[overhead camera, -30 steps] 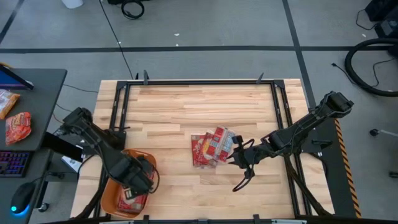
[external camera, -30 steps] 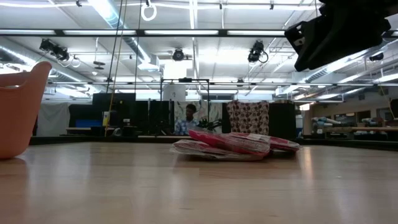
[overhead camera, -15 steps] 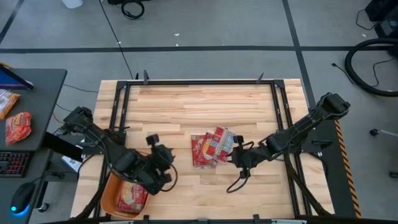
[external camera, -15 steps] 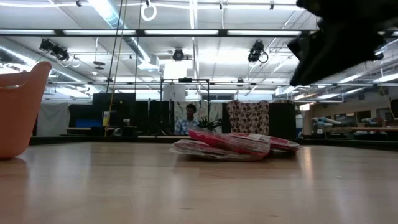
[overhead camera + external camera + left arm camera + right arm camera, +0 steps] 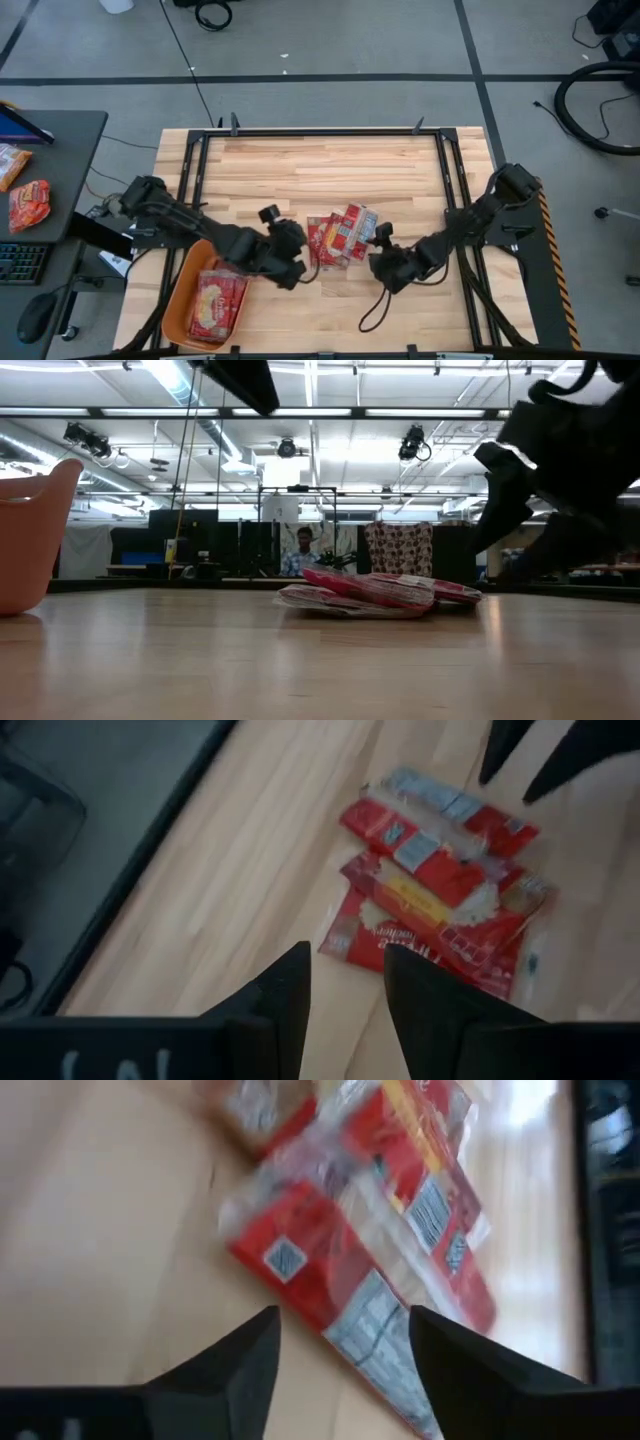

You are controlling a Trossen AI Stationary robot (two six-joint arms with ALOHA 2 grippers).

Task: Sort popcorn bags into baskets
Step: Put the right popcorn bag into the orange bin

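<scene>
A pile of red popcorn bags with cream panels lies flat on the wooden table, a little right of the middle. It also shows in the low view, the left wrist view and the right wrist view. The orange basket stands at the near left corner with bags lying in it. My left gripper is open and empty just left of the pile. My right gripper is open and empty just right of the pile, low over the table.
A grey desk left of the table holds an orange-red snack packet. Black frame rails run along the table's left, far and right edges. A dark cable trails from my right arm onto the near part of the table.
My left gripper has left the basket and gone toward the table's right, up to the pile's left side; the bags in the basket now lie uncovered. My right gripper has come down beside the pile's right side. The pile has stayed still.
</scene>
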